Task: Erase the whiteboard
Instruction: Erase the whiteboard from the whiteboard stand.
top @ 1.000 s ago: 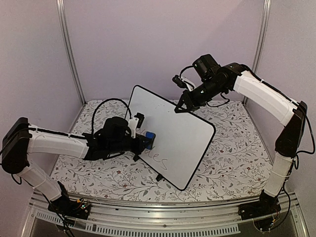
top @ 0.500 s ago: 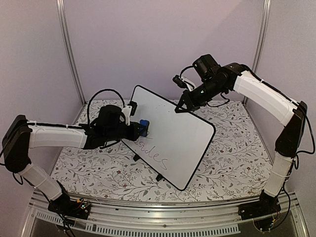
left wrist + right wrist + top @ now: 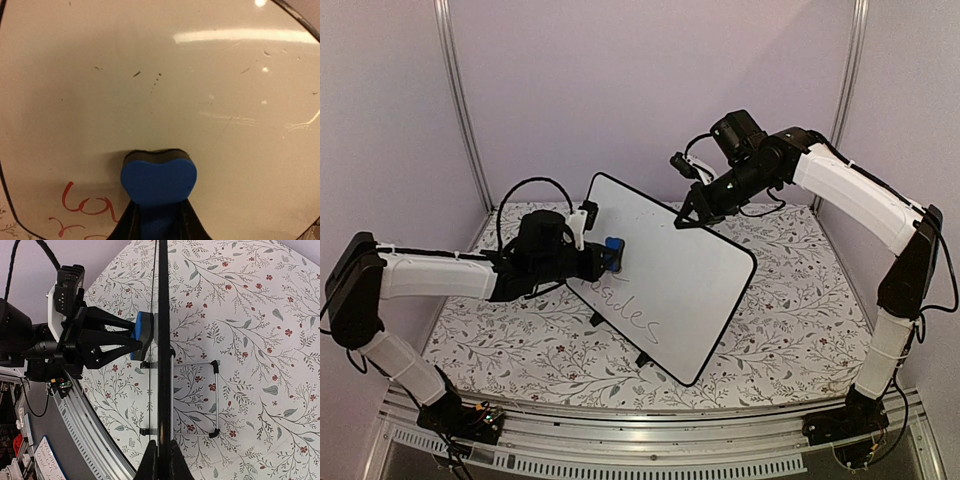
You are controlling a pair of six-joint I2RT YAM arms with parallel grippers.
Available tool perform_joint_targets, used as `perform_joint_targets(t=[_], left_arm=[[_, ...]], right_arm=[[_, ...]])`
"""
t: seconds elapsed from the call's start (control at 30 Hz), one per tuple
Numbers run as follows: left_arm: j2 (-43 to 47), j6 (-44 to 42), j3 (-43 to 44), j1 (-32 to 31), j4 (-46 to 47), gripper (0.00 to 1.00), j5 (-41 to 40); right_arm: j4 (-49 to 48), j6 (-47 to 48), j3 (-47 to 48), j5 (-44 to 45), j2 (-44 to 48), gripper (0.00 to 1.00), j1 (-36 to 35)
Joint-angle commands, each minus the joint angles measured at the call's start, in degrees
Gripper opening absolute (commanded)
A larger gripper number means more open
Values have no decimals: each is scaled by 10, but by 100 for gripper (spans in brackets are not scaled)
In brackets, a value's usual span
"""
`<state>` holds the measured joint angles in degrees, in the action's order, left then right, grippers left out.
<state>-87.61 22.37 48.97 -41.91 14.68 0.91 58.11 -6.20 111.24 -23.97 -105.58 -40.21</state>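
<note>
Our left pincer (image 3: 603, 258) is clamped on a small blue eraser (image 3: 613, 252) at centre left of the overhead view. It presses the eraser's dark pad against the face of the whiteboard (image 3: 675, 275). In the left wrist view the eraser sits at lower centre, with the fingers (image 3: 128, 226) coming up on either side of it from the bottom edge. Handwriting (image 3: 80, 204) shows at the lower left, just beside the eraser. The board above it carries only faint specks and smears.

Our right pincer (image 3: 688, 218) is closed on the whiteboard's upper edge, just above the middle of the overhead view. The whiteboard stands tilted in the centre of that frame on the floral tablecloth (image 3: 800, 320). In the right wrist view we see it edge-on, as a thin dark line up the middle. There the eraser touches its left side, and a wire stand (image 3: 214, 400) juts out on its right.
</note>
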Motion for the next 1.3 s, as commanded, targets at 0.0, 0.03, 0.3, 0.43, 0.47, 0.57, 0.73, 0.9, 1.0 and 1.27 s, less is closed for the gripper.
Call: perform_joint_targets(t=[0.0, 0.03, 0.3, 0.43, 0.47, 0.57, 0.73, 0.9, 1.0, 1.27], left_arm=[[6, 12, -44, 6, 6, 0, 4], [9, 15, -51, 10, 7, 0, 2], [37, 26, -75, 67, 8, 0, 11], [45, 24, -77, 100, 9, 0, 22], [46, 25, -77, 107, 10, 0, 27], [45, 24, -75, 121, 16, 0, 42], [39, 16, -81, 122, 25, 0, 58], [41, 23, -98, 121, 38, 0, 79], [45, 28, -111, 120, 38, 0, 80], [58, 49, -147, 105, 43, 0, 74]], right_arm=[[23, 50, -17, -34, 11, 0, -29], [23, 50, -16, -35, 10, 0, -29], [24, 51, -15, -32, 6, 0, -29], [24, 51, -15, -32, 4, 0, -29], [24, 51, -13, -32, 4, 0, -29], [24, 50, -13, -32, 4, 0, -29], [24, 51, -14, -31, 0, 0, -29], [23, 51, -13, -32, 0, 0, -29], [23, 51, -13, -32, -1, 0, -29], [23, 52, -12, -30, 0, 0, -29]])
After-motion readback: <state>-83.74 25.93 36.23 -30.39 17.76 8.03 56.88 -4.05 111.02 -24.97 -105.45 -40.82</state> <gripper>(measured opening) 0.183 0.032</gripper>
